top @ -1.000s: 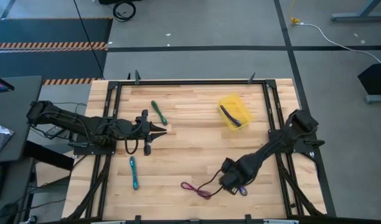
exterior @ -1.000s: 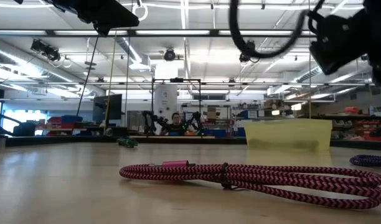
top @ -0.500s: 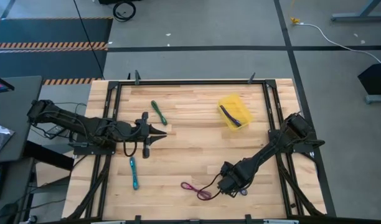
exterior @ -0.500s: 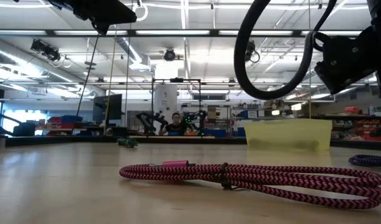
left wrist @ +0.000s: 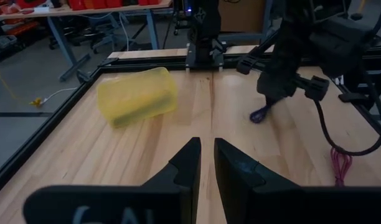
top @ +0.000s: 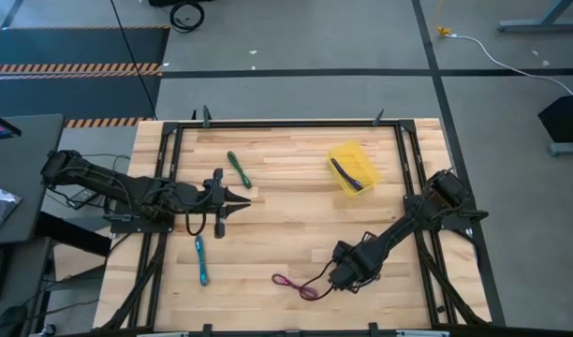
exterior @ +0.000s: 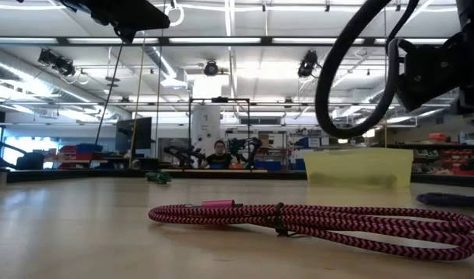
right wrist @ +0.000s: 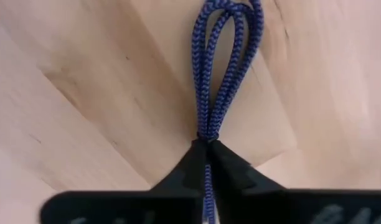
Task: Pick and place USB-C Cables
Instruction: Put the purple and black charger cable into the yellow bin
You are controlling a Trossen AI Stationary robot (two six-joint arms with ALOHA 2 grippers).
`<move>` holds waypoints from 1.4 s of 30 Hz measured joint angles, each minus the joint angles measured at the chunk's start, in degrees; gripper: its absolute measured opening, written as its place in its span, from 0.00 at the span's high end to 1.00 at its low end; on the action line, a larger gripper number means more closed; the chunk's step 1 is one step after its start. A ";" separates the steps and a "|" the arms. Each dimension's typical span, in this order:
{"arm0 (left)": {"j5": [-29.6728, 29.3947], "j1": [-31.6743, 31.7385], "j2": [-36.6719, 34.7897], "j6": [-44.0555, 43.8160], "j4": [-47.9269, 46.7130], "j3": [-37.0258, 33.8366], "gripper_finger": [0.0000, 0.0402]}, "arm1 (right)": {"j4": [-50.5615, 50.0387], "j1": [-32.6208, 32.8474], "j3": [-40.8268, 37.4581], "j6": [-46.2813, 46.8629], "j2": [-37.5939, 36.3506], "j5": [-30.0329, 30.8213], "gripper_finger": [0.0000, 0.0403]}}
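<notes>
My right gripper (top: 347, 279) stands low over the table's near right part, shut on a purple-blue USB-C cable (right wrist: 226, 56). That cable also shows under it in the left wrist view (left wrist: 260, 114). A magenta cable (top: 296, 285) lies flat just to its left. A teal cable (top: 201, 259) and a green cable (top: 239, 168) lie flat on the left half. A dark cable (top: 350, 175) lies in the yellow tray (top: 340, 154). My left gripper (left wrist: 206, 158) hovers at the left, its fingers a narrow gap apart with nothing between them. My right gripper pinches the purple-blue cable between its two fingertips, just behind its looped end (right wrist: 206, 138). The fingers come from above, slanting down. Several strands run together between them, and the loop (right wrist: 231, 37) sticks out past the tips and lies on the wood.
Black frame rails (top: 286, 124) run around the tabletop. Bare wood (top: 286, 229) lies between the two arms. The right arm's black wire loops above the table (exterior: 353, 85). A person (exterior: 218, 155) sits in the room far beyond the table.
My right gripper has moved a little toward the table's near left and down onto the purple-blue cable, which now hides under it in the high view. In the low view that cable lies flatter than before.
</notes>
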 joint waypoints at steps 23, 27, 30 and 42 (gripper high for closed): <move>0.00 0.00 -0.01 0.11 -0.02 0.01 0.87 | -17.70 -33.19 0.00 -26.29 -25.52 20.35 1.00; -0.01 0.00 -0.01 0.11 0.00 0.00 0.87 | -12.53 -41.74 0.00 -38.76 -25.14 21.01 1.00; -0.02 0.00 -0.01 0.11 -0.03 0.00 0.87 | -10.88 -46.99 0.00 -44.89 -23.52 21.33 1.00; -0.02 0.00 0.00 -0.04 -0.98 0.00 0.87 | -10.75 -54.57 0.00 -51.91 -14.98 19.10 0.94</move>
